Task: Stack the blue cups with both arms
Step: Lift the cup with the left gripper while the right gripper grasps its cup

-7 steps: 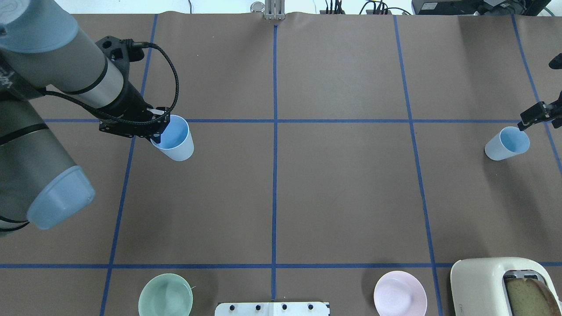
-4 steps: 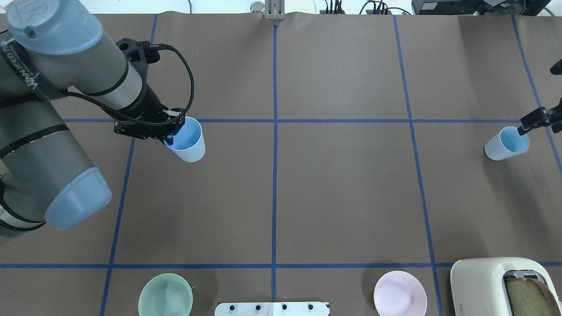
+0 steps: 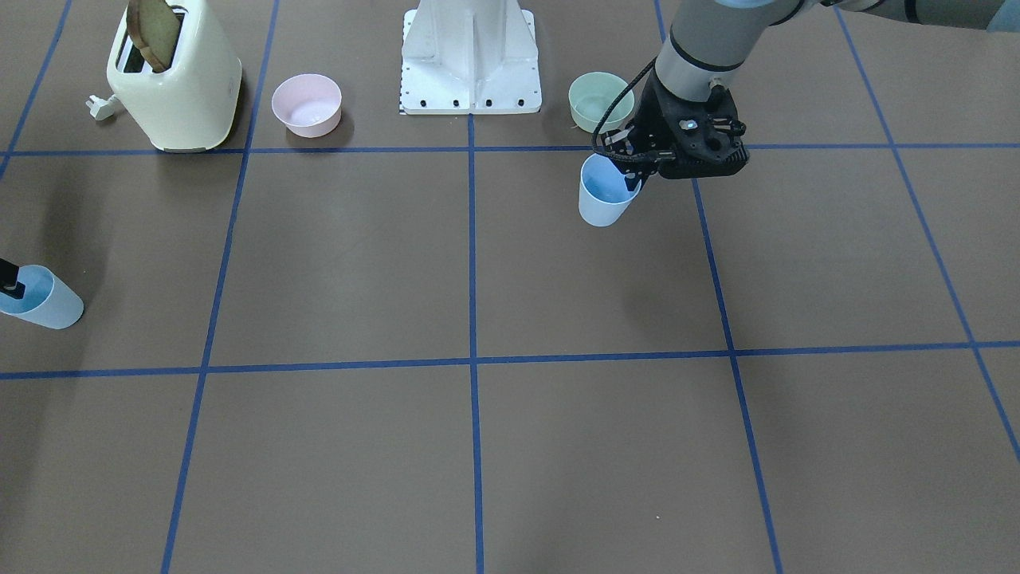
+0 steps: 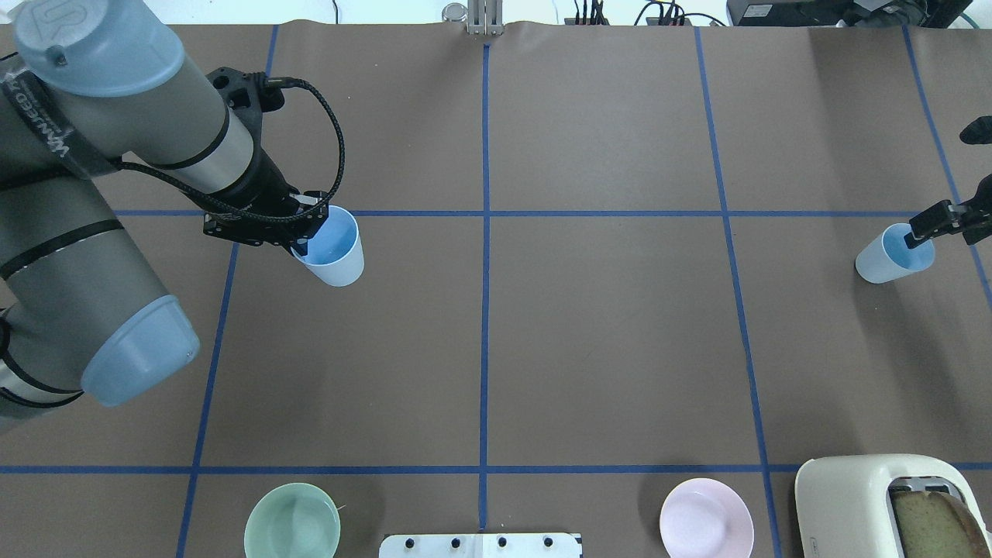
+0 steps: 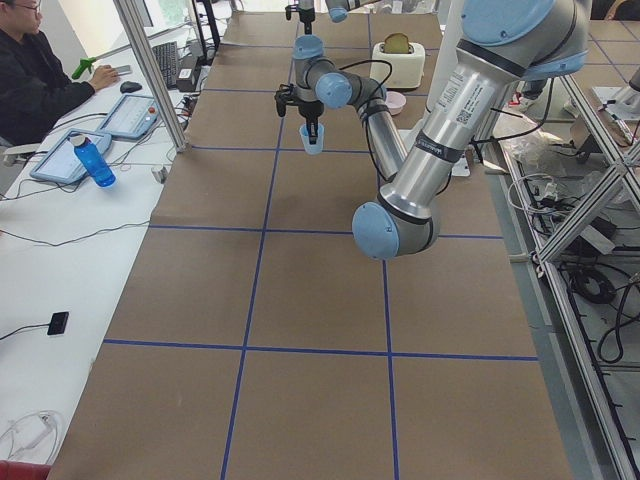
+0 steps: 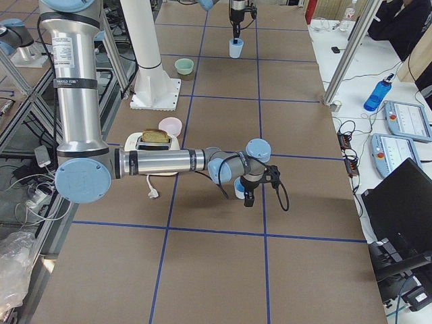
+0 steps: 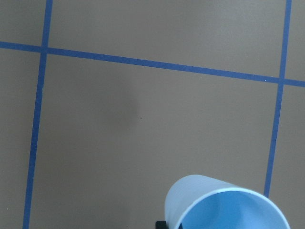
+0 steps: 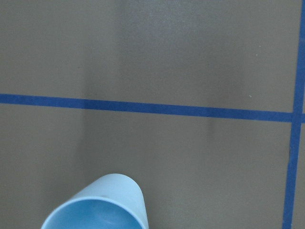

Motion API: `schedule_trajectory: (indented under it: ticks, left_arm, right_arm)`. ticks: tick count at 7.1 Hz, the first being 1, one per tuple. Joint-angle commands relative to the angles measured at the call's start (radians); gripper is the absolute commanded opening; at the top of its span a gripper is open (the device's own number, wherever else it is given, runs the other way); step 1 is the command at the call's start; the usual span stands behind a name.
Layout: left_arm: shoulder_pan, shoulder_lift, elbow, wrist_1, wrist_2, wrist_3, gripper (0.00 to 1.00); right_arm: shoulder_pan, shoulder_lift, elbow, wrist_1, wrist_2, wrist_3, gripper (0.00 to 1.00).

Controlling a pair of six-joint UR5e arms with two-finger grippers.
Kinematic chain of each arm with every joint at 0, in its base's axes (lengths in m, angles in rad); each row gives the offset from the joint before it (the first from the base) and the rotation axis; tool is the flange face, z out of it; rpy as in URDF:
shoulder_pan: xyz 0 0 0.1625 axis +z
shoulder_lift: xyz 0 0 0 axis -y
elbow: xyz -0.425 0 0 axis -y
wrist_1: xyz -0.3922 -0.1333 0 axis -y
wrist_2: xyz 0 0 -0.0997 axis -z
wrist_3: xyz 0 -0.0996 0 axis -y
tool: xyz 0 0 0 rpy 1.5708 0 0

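Observation:
My left gripper (image 4: 301,242) is shut on the rim of one blue cup (image 4: 337,256) and holds it upright a little above the table, left of centre. That cup also shows in the front view (image 3: 603,199) and at the bottom of the left wrist view (image 7: 224,205). The other blue cup (image 4: 883,260) stands on the table at the far right, also in the front view (image 3: 48,303) and the right wrist view (image 8: 100,205). My right gripper (image 4: 921,231) is at its rim, with one finger dipping inside. It looks open, and the rest of it is out of frame.
A cream toaster (image 4: 860,504) holding bread stands at the near right corner. A pink bowl (image 4: 705,519) and a mint-green bowl (image 4: 292,521) sit near the white pedestal (image 3: 470,56). An operator sits at the desk beyond the table's far edge (image 5: 40,80).
My left gripper carried its cup a little to the right, then almost stopped. My right gripper's finger came down and inward onto the rim of the far-right cup, which has not moved.

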Motion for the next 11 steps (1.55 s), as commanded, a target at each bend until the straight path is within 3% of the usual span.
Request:
schedule_trajectory:
  ticks: [1, 2, 3, 4, 5, 6, 9, 11]
  left_arm:
    - [0.000, 0.000, 0.000, 0.000, 0.000, 0.000, 0.00]
    - [-0.001, 0.000, 0.000, 0.000, 0.000, 0.000, 0.00]
    - [0.000, 0.000, 0.000, 0.002, -0.002, 0.000, 0.00]
    - [0.000, 0.000, 0.000, 0.000, 0.000, 0.000, 0.00]
    - [-0.001, 0.000, -0.001, 0.002, -0.002, 0.000, 0.00]
    - [-0.001, 0.000, 0.000, 0.002, 0.000, 0.000, 0.00]
    - [0.003, -0.024, 0.020, -0.002, -0.002, 0.000, 0.00]
    - [0.061, -0.105, 0.115, -0.005, 0.055, -0.005, 0.00]
  right_arm:
    - [-0.009, 0.000, -0.003, 0.008, -0.012, 0.004, 1.00]
    - [-0.010, 0.000, -0.010, 0.022, -0.017, 0.006, 0.95]
    - [-0.012, 0.000, -0.010, 0.025, -0.017, 0.004, 0.77]
    - [-0.015, 0.000, -0.010, 0.027, -0.017, 0.006, 0.49]
    - [-0.015, 0.000, -0.010, 0.027, -0.017, 0.006, 0.14]
    - [-0.017, 0.000, -0.009, 0.031, -0.016, 0.006, 0.00]
    - [-0.018, 0.013, -0.001, 0.087, -0.011, 0.064, 0.00]
    - [-0.017, 0.034, 0.069, 0.046, -0.002, 0.075, 0.00]
